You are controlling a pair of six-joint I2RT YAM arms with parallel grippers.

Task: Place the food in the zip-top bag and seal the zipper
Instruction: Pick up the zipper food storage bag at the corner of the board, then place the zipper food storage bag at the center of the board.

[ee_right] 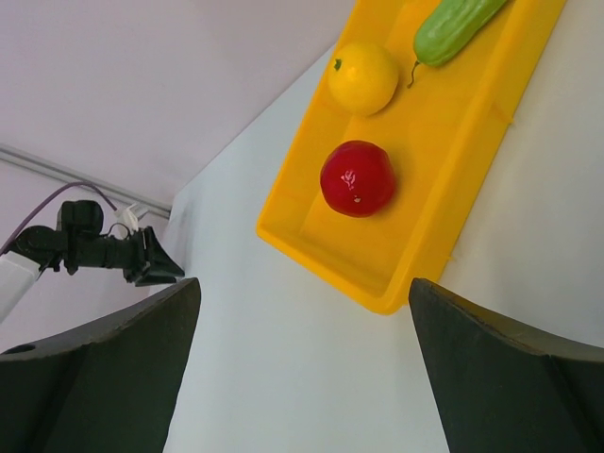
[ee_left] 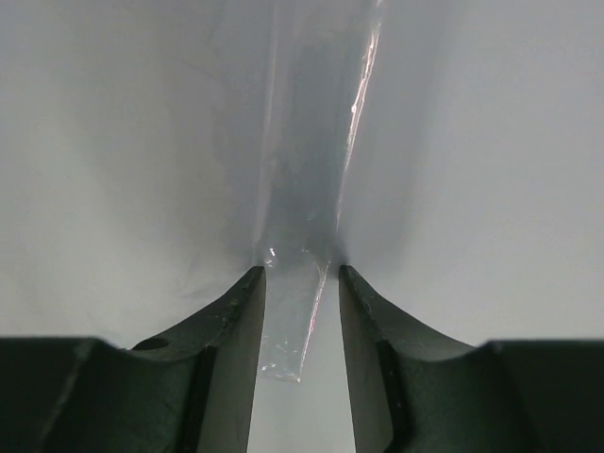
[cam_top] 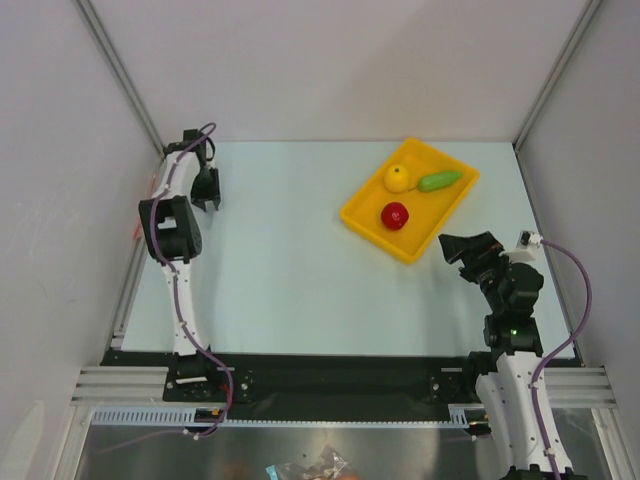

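The food lies in a yellow tray (cam_top: 415,252) at the back right: a yellow lemon (cam_top: 397,177), a green vegetable (cam_top: 439,181) and a red fruit (cam_top: 395,215). My right gripper (cam_top: 460,248) hovers just off the tray's near corner, open wide and empty (ee_right: 302,377); its camera sees the red fruit (ee_right: 357,178), lemon (ee_right: 363,77) and vegetable (ee_right: 458,26). At the back left, my left gripper (cam_top: 206,188) has its jaws apart (ee_left: 300,274), with a strip of the clear zip-top bag (ee_left: 297,321) running between them along the left finger, not pinched. The zipper is not clearly visible.
White walls with metal rails close in the table on the left, back and right. The left arm stands close to the left wall. A black strip with the arm bases runs along the near edge (cam_top: 330,375).
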